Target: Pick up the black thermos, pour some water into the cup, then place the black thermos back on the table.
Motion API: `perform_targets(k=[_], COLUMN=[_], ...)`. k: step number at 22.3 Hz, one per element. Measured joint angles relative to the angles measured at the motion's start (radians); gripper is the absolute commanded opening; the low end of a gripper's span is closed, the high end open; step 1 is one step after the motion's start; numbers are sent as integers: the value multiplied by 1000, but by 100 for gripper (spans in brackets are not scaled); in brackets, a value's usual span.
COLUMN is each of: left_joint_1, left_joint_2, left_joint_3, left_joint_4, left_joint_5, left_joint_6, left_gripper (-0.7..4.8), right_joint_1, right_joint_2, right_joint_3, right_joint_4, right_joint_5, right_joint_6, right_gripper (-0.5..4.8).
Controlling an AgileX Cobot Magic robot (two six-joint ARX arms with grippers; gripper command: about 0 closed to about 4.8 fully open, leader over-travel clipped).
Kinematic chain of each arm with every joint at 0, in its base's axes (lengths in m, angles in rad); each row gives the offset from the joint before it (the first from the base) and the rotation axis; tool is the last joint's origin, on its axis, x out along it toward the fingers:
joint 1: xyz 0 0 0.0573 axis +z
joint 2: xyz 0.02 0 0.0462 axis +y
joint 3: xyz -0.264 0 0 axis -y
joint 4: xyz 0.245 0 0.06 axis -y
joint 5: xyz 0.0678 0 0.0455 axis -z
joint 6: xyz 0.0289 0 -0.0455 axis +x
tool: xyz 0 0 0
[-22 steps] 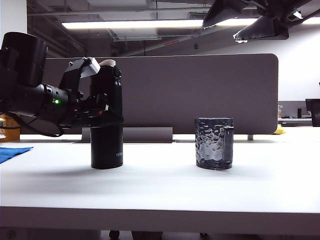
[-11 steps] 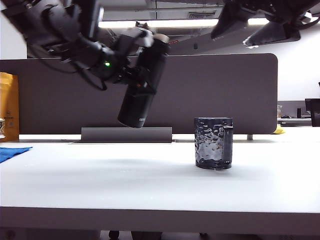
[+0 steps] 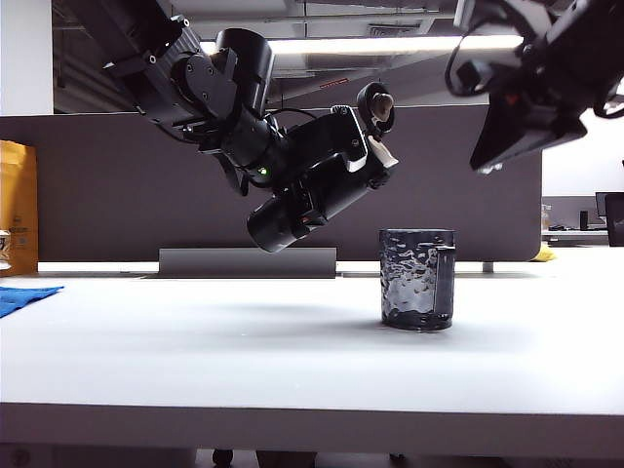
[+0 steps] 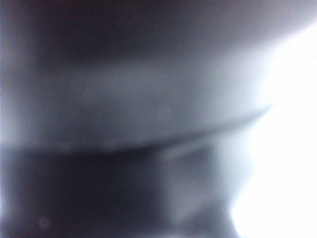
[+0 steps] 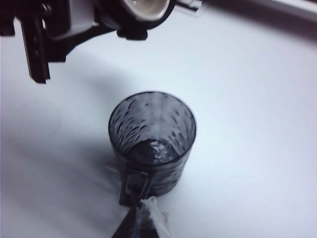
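Change since one second ago: thermos point(image 3: 314, 195) lifted off the table point(image 3: 292, 351) where it stood upright at the left, now carried in the air and tipped steeply, base down-left, lid end up-right toward the cup point(image 3: 417, 278); half a second ago it hung less tilted and further left. Cup unmoved.

Items counted:
- Thermos, black: one. Clear of the table, lid flipped open, pale spout point(image 5: 145, 6) showing in the right wrist view just above and beside the cup's rim. No stream visible.
- Cup, dark dimpled glass: one. Upright on the table right of centre, handle point(image 3: 446, 283) on its right side in the exterior view; empty, a little light glinting at the bottom in the right wrist view point(image 5: 152, 144).
- Table, white: one.
- Grey partition point(image 3: 439, 185): one, behind the table.
- Blue cloth point(image 3: 24, 295): one, far left edge of the table.
- Yellow bag point(image 3: 17, 210): one, far left.

Grippers: two.
- Left gripper point(image 3: 327, 180): clamped round the thermos body, above the table left of the cup. Left wrist view all blur, nothing readable.
- Right gripper point(image 3: 502, 146): high at upper right, above and right of the cup, jaws closed on nothing; tips point(image 5: 132, 225) show pressed together near the cup's handle
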Motion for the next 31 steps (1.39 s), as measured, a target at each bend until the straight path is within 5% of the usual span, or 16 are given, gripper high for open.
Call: perform_targets(k=[7, 10, 14, 19, 31], left_joint_1=[1, -1, 0, 0, 0], left_joint_2=[0, 0, 1, 21, 22], left_joint_3=[0, 8, 9, 8, 8], left_joint_4=[32, 105, 128, 136, 253], left_joint_5=[56, 130, 134, 150, 104], left_joint_6=[330, 389, 570, 671, 739], left_gripper=[-5, -5, -5, -5, -5], right_joint_1=[0, 0, 0, 0, 0], right_joint_2=[41, 42, 42, 42, 42], right_joint_3=[0, 0, 0, 0, 0], right_joint_4=[2, 9, 22, 6, -31], right_joint_5=[-37, -38, -80, -124, -124], right_joint_6=[1, 0, 0, 3, 4], right_gripper=[-2, -2, -2, -2, -2])
